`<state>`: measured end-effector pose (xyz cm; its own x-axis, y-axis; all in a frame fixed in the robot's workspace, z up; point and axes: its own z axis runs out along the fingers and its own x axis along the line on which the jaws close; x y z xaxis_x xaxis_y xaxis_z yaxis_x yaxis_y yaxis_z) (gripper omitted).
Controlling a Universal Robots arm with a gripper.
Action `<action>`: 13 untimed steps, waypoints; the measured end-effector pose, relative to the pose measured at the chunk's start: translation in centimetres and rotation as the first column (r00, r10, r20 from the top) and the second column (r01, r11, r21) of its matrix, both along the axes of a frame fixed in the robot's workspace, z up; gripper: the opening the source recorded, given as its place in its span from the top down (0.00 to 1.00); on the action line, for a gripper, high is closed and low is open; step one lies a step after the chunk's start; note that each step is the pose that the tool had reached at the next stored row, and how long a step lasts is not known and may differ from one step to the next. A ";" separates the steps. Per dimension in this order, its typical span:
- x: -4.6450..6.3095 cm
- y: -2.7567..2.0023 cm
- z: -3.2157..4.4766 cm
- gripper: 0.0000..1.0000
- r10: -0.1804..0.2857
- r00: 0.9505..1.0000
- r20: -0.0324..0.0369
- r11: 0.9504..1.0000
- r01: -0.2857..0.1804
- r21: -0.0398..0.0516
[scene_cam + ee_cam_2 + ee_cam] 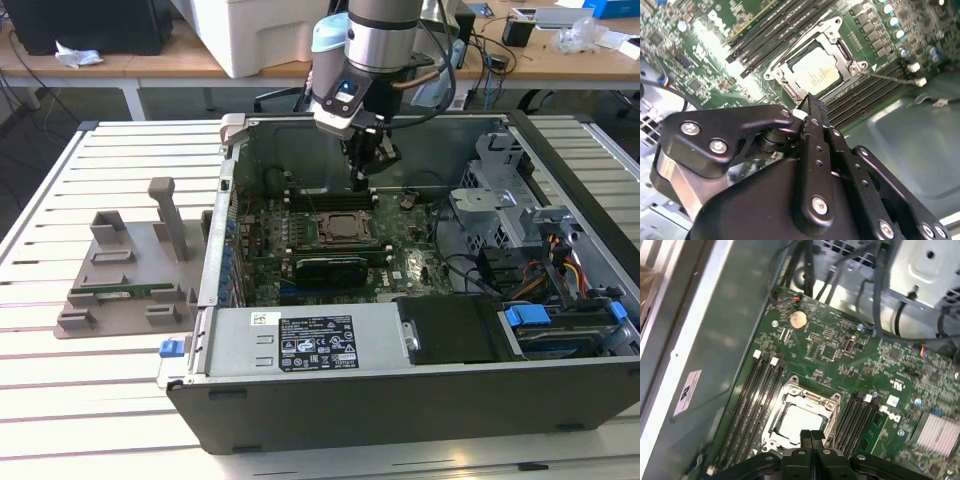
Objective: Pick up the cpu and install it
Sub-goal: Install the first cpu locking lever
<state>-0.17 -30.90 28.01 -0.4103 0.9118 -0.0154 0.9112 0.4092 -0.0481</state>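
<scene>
My gripper (811, 436) has its black metal fingers pressed together, pinching nothing. It hangs over one edge of the socket frame (781, 75), apart from it as far as I can judge.

The cpu (815, 73) lies flat inside that frame, on the green motherboard (400, 265) in the open computer case (400, 400). It is square with a dull silver lid and faint print. The frame is bright stamped metal with screws at the corners. Long black memory slots (752, 400) flank it on both sides.

Step call: pick and place look done, and the chip sits in the socket. I cannot tell whether the frame is latched. Any further move calls for a straight lift, since the tips are close to the slots.

A grey plastic fixture (120, 290) sits outside the case at the exterior view's left, on the ribbed white table (60, 400).
</scene>
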 end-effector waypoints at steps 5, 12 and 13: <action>0.0 0.00 0.00 0.89 0.141 0.990 0.000 0.990 -0.141 0.001; 0.0 0.00 0.00 0.89 0.313 0.950 0.003 0.950 -0.313 0.016; 0.0 0.00 0.00 0.89 0.329 0.944 0.003 0.944 -0.329 0.016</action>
